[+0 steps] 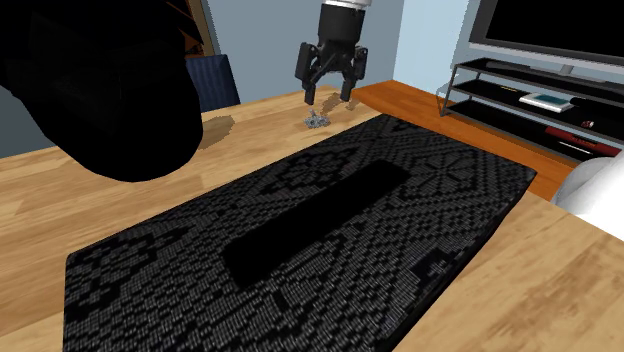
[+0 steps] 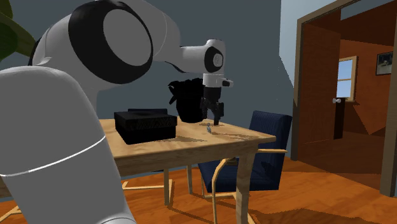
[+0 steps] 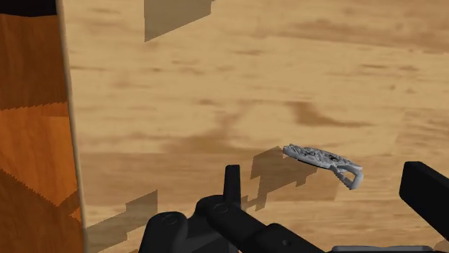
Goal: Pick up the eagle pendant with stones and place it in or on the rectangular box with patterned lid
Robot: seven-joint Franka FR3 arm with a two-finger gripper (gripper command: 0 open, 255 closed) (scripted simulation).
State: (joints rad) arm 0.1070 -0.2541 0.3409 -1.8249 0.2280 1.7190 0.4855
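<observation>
Approach step: the jaws hang spread just above the small grey pendant, lying on the worktop near the black patterned box (not yet gripped), so next I'd expect a straight drop and squeeze.

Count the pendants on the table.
1. The pendant lies on the wooden table just below the open gripper, apart from the black box. More could be hidden behind the arm.
</observation>
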